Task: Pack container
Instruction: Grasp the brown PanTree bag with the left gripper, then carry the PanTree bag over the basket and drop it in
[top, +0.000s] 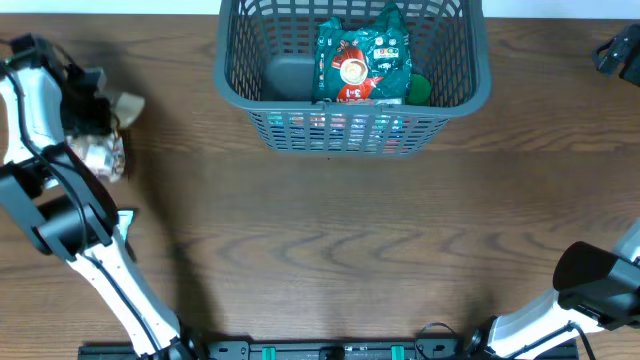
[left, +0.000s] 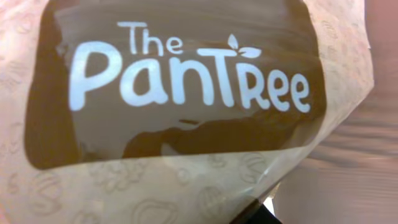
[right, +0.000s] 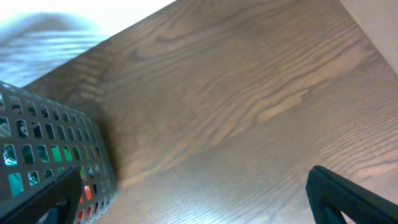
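The left gripper (top: 88, 110) hangs over a clear-and-beige packet (top: 106, 155) at the far left of the wooden table (top: 330, 230). In the overhead view its dark head lies right on top of the packet and the jaws are hidden. The left wrist camera sees almost nothing but wrapper, and the pincer is clenched on the packet. The wrapper fills that wrist view: a brown label (left: 180, 134) with white lettering reading "The PanTree", set on pale film printed with faint outline drawings, with glare across it. From above, parts of the packet stick out beyond the gripper head on its near side and on its right. Well apart from it, at the table's far edge and just right of centre, the container (top: 280, 130) stands upright, a large dark grey basket with slotted lattice walls. Inside it lies a green packet (top: 362, 60) bearing a round white-and-red mark. It reaches the near wall, where red and green show through the slots. The right gripper (right: 196, 180) is released, its two dark fingers (right: 348, 199) wide apart over bare wood with nothing between them. In the right wrist view the container's rounded corner sits just beside the finger at the frame's left.
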